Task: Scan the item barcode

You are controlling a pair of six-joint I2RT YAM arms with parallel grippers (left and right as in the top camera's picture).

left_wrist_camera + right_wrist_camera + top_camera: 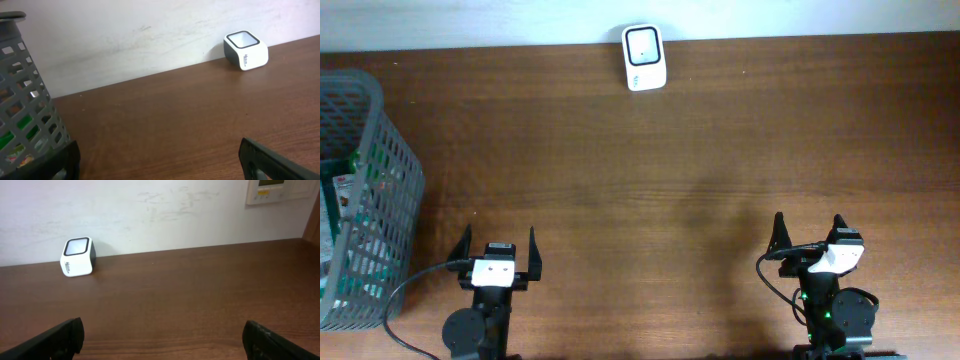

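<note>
A white barcode scanner (644, 57) with a dark window stands at the table's far edge by the wall; it shows too in the left wrist view, scanner (245, 50), and the right wrist view, scanner (78, 256). Packaged items (340, 195) lie inside the grey mesh basket (382, 150) at the far left; which one bears the barcode I cannot tell. My left gripper (496, 250) is open near the front edge, just right of the basket, holding nothing. My right gripper (809, 233) is open at the front right, also holding nothing.
The basket wall (25, 100) rises close on the left of my left gripper. A white wall runs behind the table, with a wall panel (280, 190) at the upper right. Brown wooden tabletop (670, 180) lies between the grippers and the scanner.
</note>
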